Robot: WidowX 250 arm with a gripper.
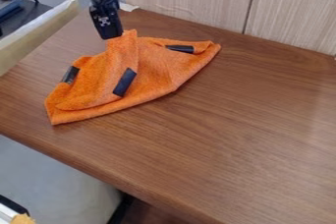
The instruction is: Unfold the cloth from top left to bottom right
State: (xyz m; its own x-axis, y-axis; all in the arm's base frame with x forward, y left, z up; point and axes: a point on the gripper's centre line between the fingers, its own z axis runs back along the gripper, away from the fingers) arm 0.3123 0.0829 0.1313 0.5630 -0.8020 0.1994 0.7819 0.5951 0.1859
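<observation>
I am poising the jaws, whether apart or together I cannot tell, at the peak of the cloth (154, 69) lying bunched on the desk (242, 134), presumably for unfolding it toward lower right.

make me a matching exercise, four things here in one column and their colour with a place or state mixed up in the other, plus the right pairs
Things
1. cloth
2. end effector
3. table
4. wall

Descriptions
A. brown, under the orange thing
B. black, at the top of the orange thing
C. pale, behind the brown surface
D. orange, bunched and partly folded

Right pairs: 1-D, 2-B, 3-A, 4-C
</observation>
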